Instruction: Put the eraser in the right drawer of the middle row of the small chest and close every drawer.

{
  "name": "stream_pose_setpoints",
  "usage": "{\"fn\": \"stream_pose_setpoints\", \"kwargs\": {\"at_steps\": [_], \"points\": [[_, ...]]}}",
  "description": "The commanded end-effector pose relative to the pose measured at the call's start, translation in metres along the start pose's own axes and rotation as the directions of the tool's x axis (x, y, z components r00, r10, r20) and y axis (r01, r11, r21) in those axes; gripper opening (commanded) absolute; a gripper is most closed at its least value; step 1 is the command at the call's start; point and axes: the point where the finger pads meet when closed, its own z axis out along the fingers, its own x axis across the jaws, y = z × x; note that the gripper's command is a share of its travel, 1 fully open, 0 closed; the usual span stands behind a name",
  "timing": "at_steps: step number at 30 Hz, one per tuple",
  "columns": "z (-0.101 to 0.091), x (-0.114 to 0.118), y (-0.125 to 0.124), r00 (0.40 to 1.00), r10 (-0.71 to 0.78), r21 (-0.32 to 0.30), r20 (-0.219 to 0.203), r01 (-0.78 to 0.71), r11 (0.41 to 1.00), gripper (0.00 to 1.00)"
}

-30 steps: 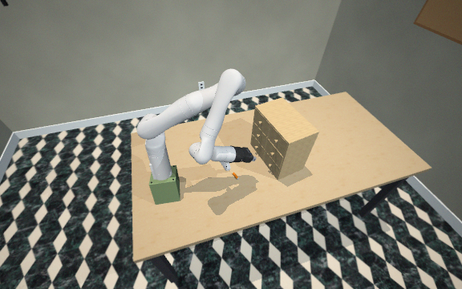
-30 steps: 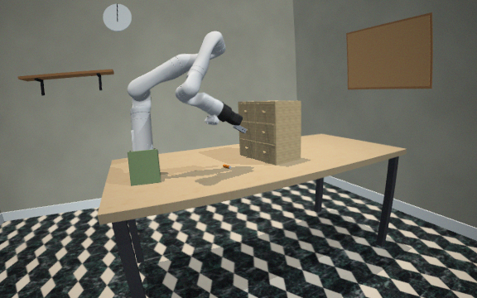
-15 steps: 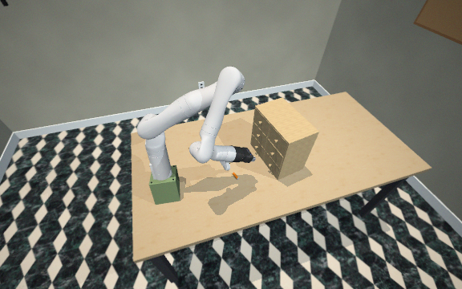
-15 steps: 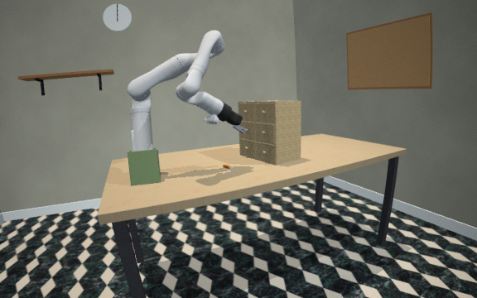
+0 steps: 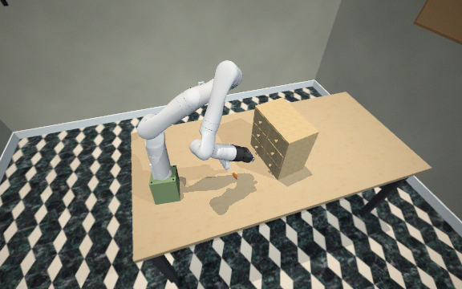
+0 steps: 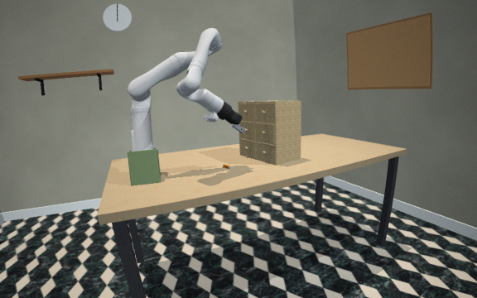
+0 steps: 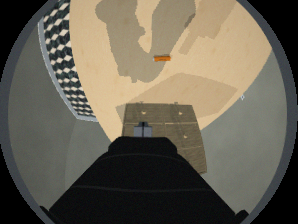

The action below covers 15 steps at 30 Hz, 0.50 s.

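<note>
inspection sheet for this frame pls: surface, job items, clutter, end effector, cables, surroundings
Surface: wooden table, arm shadows on it.
Job's things: orange eraser lies on the table, apart from the chest; small chest upright, all drawers appear pushed in.
Clutter: nothing seen.
Grippers: end effector shut, empty, raised at the chest's front near the middle row.
Cables: nothing seen.
Surroundings: green pedestal, wall shelf, clock, corkboard, checkered floor.

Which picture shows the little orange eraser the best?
The wrist view: the eraser lies in plain sight on the table, in front of the chest. The exterior view shows it low and thin. The top view shows it small.
</note>
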Motion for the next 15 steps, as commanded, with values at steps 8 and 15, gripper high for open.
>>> {"fn": "stream_pose_setpoints", "kwargs": {"at_steps": [8,15], "points": [[-0.0041,0.0014,0.0085,1.0,-0.011,0.029,-0.002,0.011,1.0,0.0],[-0.0093,0.0014,0.0104,1.0,-0.011,0.076,-0.002,0.011,0.997,0.0]]}}
